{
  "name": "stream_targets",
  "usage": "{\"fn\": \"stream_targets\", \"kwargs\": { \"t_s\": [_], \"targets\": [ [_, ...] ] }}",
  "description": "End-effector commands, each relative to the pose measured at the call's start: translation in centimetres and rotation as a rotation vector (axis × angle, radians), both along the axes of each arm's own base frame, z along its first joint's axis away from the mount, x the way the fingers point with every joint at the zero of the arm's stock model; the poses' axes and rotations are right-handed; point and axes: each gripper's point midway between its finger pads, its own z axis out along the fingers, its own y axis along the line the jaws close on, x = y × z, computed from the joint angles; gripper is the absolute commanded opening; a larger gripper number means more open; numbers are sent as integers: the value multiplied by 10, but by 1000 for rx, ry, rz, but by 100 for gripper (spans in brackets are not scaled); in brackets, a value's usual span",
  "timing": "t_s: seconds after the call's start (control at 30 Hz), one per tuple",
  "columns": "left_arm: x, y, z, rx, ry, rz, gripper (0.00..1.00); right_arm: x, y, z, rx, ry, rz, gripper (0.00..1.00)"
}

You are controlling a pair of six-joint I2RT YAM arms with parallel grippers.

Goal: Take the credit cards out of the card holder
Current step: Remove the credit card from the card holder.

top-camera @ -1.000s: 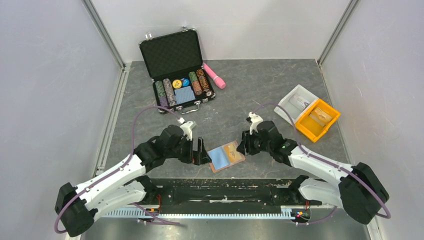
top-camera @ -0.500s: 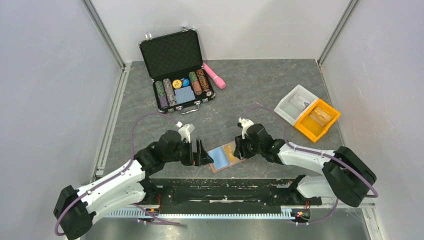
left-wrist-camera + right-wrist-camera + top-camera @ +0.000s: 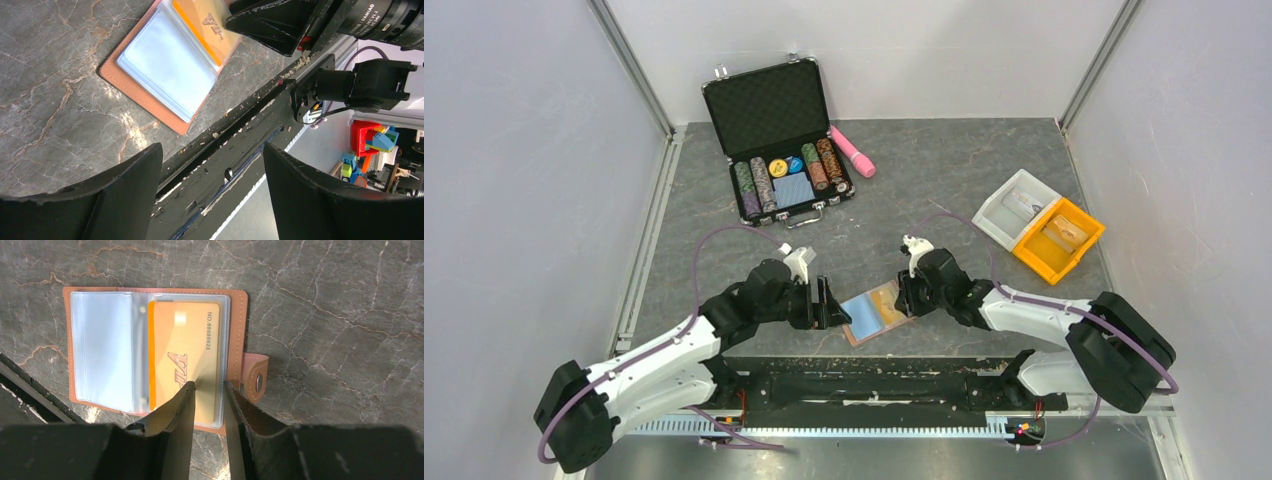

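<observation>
Card holder (image 3: 239, 330) lies open flat at the table's (image 3: 904, 190) near edge, orange card (image 3: 185, 350) sleeved in its tab-side pocket; right gripper (image 3: 206, 386) nearly closed over card's edge, grip unclear; left gripper (image 3: 211, 150) spread wide beside holder.

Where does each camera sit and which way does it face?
Top external: above and behind the bases, looking down on the table; both arms whole, left gripper and right gripper flanking the card holder.
Left wrist: on the left arm, looking past its wide-open fingers at the holder and table edge.
Right wrist: on the right arm, looking straight down at the holder between its narrowly parted fingers.
Shared: all three see the open holder and its orange-yellow card.
</observation>
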Motion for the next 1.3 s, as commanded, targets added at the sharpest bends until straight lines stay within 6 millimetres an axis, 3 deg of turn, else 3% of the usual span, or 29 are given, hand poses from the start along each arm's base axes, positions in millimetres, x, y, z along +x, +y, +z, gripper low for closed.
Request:
{"fn": "stream_targets", "kwargs": {
  "t_s": [0.0, 0.27, 0.5, 0.67, 0.8, 1.1, 1.27],
  "targets": [
    [10, -7, 3, -15, -16, 25, 77, -2, 1, -1, 47, -10, -30, 28],
    [28, -25, 3, -37, -38, 31, 63, -18, 1, -13, 121, 67, -73, 16],
    [44, -46, -14, -50, -38, 16, 55, -30, -1, -20, 161, 113, -98, 12],
    [59, -47, -30, -35, -47, 83, 47, -34, -9, -27, 138, 118, -108, 11],
    [60, -56, -30, -57, -37, 63, 49, -38, -6, -27, 166, 128, -98, 10],
    [58, -52, -51, -64, -15, 91, 49, -35, 3, -14, 210, 116, -99, 9],
    [57, -55, -56, -72, -5, 86, 49, -21, 5, 5, 185, 49, -88, 17]
  ]
}}
